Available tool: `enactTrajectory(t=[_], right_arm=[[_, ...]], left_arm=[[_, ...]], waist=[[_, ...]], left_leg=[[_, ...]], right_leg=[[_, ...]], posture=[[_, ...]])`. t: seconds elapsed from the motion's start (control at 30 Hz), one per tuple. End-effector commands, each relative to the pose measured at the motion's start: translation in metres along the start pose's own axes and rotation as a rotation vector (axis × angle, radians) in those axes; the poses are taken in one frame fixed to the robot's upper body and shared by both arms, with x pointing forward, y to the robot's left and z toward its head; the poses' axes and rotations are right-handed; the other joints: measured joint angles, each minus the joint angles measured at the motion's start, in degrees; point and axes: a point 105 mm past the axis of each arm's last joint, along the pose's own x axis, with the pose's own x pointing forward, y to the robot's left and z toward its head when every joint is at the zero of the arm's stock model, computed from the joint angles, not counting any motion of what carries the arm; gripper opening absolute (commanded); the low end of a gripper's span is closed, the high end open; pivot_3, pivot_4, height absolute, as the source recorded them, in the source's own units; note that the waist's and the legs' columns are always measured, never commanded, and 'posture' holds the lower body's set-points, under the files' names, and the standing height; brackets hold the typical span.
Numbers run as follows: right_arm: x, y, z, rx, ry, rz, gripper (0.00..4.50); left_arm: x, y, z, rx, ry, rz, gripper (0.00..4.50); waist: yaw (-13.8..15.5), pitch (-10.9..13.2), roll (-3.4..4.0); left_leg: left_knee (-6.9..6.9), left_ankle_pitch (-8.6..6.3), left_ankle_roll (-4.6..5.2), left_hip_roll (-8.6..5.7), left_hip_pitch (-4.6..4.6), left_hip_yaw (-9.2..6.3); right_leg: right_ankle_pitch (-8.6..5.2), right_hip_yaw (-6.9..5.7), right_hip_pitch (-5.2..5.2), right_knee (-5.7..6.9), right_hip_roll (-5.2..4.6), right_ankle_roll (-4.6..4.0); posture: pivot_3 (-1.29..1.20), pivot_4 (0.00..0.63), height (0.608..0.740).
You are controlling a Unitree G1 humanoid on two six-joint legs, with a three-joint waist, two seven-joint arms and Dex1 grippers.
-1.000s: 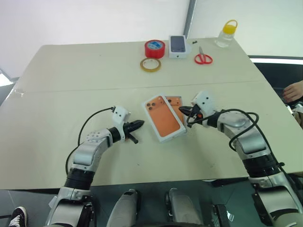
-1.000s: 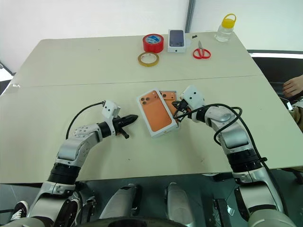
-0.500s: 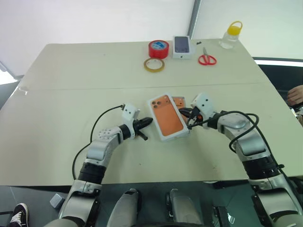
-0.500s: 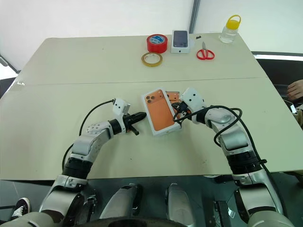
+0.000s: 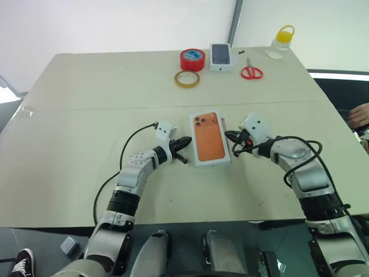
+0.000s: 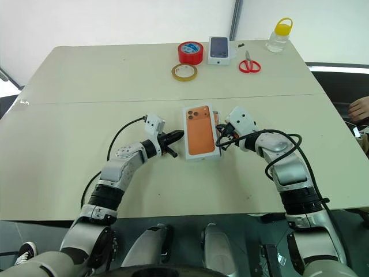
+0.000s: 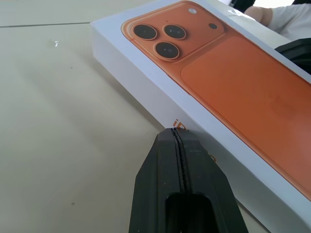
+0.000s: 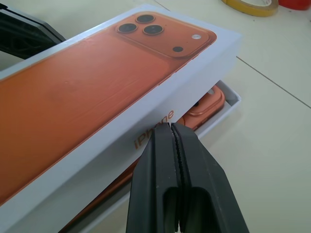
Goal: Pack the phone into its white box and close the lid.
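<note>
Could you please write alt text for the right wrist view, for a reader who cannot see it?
The right gripper, jaws shut, meets the long side wall of the lid, which is printed with an orange phone and sits askew over the white box. The phone shows in the uncovered strip of the box, and a yellow tape roll lies farther off on the table.

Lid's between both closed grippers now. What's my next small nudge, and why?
Probably push the lid sideways with the left gripper toward the right gripper. It sits skewed over the white box, leaving the phone and one box edge uncovered on the right gripper's side.
</note>
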Motion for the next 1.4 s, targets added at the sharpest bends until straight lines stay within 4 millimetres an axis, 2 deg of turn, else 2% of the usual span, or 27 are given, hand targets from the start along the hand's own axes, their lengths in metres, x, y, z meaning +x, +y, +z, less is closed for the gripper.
enactTrajectory(t=[0.03, 0.2, 0.47, 0.6, 0.73, 0.9, 1.03, 1.23, 1.4], right_arm=[[-0.003, -0.002, 0.011, -0.033, -0.031, -0.015, 0.04], [-0.001, -0.003, 0.010, -0.029, -0.030, -0.035, 0.04], [0.001, -0.002, 0.004, -0.029, -0.009, -0.040, 0.04], [0.000, -0.002, -0.001, -0.038, 0.010, -0.047, 0.04], [-0.004, -0.004, -0.003, -0.029, 0.017, -0.053, 0.04], [-0.004, 0.000, -0.005, -0.037, 0.020, -0.043, 0.04], [0.000, 0.003, -0.006, -0.063, 0.033, -0.039, 0.04], [-0.005, -0.019, -0.005, -0.085, 0.039, -0.101, 0.04], [-0.007, -0.048, 0.012, -0.104, 0.000, -0.190, 0.04]], left_arm=[[0.014, -0.019, 0.020, 0.048, -0.056, -0.080, 0.00], [0.019, -0.022, 0.023, 0.048, -0.066, -0.093, 0.00], [0.017, -0.023, 0.013, 0.025, -0.043, -0.092, 0.00], [0.019, -0.020, 0.018, 0.010, -0.064, -0.071, 0.00], [0.024, -0.028, 0.018, 0.023, -0.054, -0.096, 0.00], [0.019, -0.027, 0.014, 0.016, -0.049, -0.091, 0.00], [0.011, -0.018, 0.011, 0.022, -0.041, -0.063, 0.00], [0.003, -0.002, 0.023, 0.039, -0.069, -0.017, 0.00], [0.004, 0.007, 0.047, 0.049, -0.125, 0.001, 0.00]], waist=[[0.0, 0.0, 0.00], [-0.2, 0.0, 0.00], [-0.1, 0.0, 0.00], [0.0, 0.0, 0.00], [0.0, 0.0, 0.00], [-0.1, 0.0, 0.00], [-0.2, 0.0, 0.00], [-0.3, 0.0, 0.00], [-0.1, 0.0, 0.00]], left_leg=[[0.01, 0.00, 0.00, 0.00, -0.01, 0.00], [0.00, 0.00, 0.00, 0.00, 0.00, 0.00], [0.01, 0.01, -0.02, -0.01, 0.00, 0.01], [0.00, 0.01, -0.02, -0.01, 0.00, 0.00], [0.01, 0.01, -0.02, -0.01, 0.00, 0.01], [0.01, 0.01, -0.03, -0.01, 0.00, 0.01], [0.01, 0.02, -0.03, -0.01, 0.00, 0.01], [0.01, 0.02, -0.04, -0.01, 0.01, 0.02], [0.02, 0.06, -0.11, -0.01, 0.01, 0.03]], right_leg=[[0.00, 0.00, 0.00, 0.00, 0.00, 0.00], [0.00, -0.01, -0.01, 0.02, 0.01, 0.00], [0.00, -0.01, -0.01, 0.02, 0.01, 0.00], [0.00, -0.01, -0.01, 0.02, 0.01, 0.00], [0.00, -0.01, -0.01, 0.02, 0.01, 0.00], [0.00, -0.01, -0.01, 0.02, 0.01, 0.00], [0.00, -0.01, -0.01, 0.02, 0.01, 0.00], [0.00, -0.02, -0.02, 0.04, 0.02, 0.00], [0.00, -0.02, -0.03, 0.06, 0.02, 0.00]], posture=[[0.00, 0.150, 0.740], [0.00, 0.150, 0.740], [0.00, 0.150, 0.740], [0.00, 0.150, 0.740], [0.00, 0.150, 0.740], [0.00, 0.150, 0.740], [0.00, 0.150, 0.740], [0.00, 0.150, 0.740], [0.00, 0.150, 0.740]])
